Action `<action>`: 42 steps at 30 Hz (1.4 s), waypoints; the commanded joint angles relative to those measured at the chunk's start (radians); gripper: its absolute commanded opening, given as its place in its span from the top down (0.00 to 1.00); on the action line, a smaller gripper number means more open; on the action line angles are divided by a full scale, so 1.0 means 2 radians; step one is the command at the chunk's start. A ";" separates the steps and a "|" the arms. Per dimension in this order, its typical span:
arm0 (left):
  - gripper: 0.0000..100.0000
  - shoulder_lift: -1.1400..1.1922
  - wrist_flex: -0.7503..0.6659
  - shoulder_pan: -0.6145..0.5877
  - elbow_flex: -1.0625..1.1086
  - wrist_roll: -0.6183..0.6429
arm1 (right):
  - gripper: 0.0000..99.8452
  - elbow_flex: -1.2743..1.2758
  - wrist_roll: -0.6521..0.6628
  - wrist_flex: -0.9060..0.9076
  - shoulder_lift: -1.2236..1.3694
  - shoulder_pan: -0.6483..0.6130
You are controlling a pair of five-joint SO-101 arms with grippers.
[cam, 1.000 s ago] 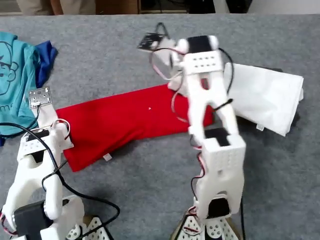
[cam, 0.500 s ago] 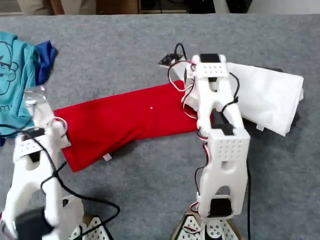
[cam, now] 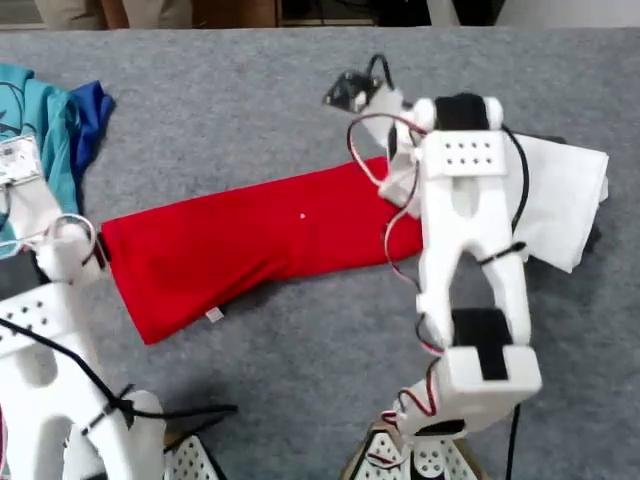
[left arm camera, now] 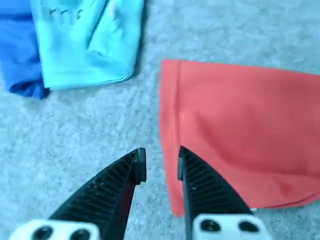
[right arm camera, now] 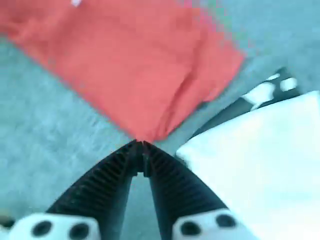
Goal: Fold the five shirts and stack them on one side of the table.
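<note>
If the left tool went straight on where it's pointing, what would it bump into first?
Probably the edge of the red shirt, right ahead of the left tool. Depth is unclear, so it might touch the grey table cover beside it first.

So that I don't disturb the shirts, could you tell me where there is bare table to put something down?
Bare: the far strip of table beyond the red shirt, between the blue shirt and the right arm; also the near patch between the left arm and the right. Crowded: where the red shirt's end, the white shirt and the right arm meet.
</note>
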 commanded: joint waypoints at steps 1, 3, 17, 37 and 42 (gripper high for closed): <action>0.87 0.049 0.008 -0.016 -0.048 -0.001 | 1.00 0.077 0.023 -0.008 -0.061 0.010; 0.84 0.084 0.006 -0.018 -0.054 0.000 | 1.00 0.113 0.032 -0.015 -0.089 0.010; 0.79 0.297 -0.090 -0.038 -0.050 0.000 | 1.00 0.180 0.014 0.004 -0.145 0.006; 0.79 0.327 -0.075 -0.016 -0.068 -0.001 | 1.00 0.181 0.015 0.000 -0.142 0.005; 0.79 0.280 -0.077 -0.014 -0.058 0.001 | 1.00 0.181 0.015 0.000 -0.142 0.005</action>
